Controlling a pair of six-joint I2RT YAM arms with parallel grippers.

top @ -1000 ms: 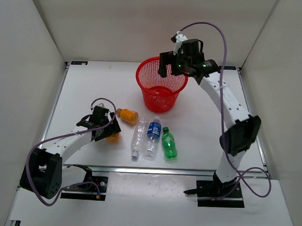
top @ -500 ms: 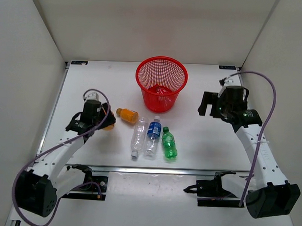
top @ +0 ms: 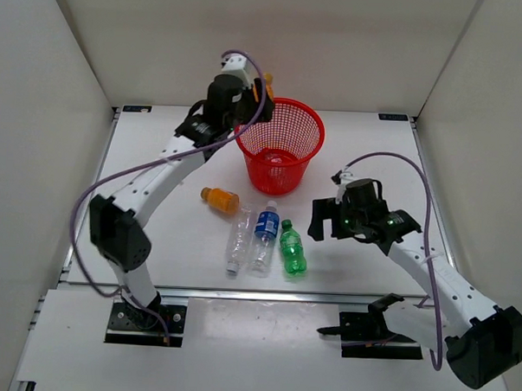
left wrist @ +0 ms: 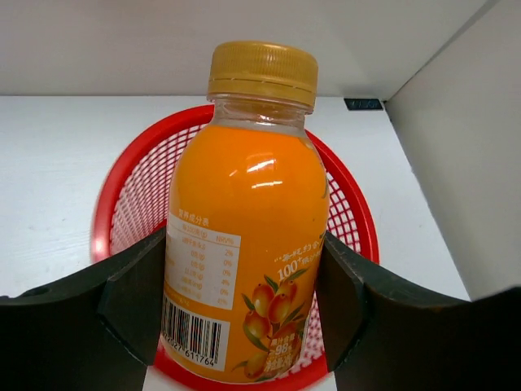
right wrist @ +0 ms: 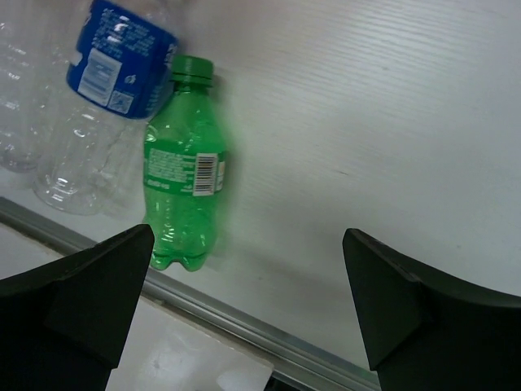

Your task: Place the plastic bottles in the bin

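The white table carries everything, and the red mesh bin stands toward its twelve o'clock edge. The left gripper is raised at about eleven o'clock of the bin's rim, its fingers clamped on the sides of an orange bottle held upright, cap on top. In the left wrist view the bin's mouth lies behind and below the bottle. The step in hand looks to be the drop. From above the bottle seems to hang near the rim, not over the middle, so I would carry it further toward the centre before letting go. A light mesh basket could tip or slide if the bottle strikes its edge. The right gripper hangs low with its jaws spread wide and nothing between them, at three o'clock of the green bottle. It is well apart from the bin and out of the left arm's way. At six o'clock of the bin lie the plain clear bottle, the blue-labelled bottle and the green one, side by side. The second orange bottle lies at about eight o'clock of the bin.
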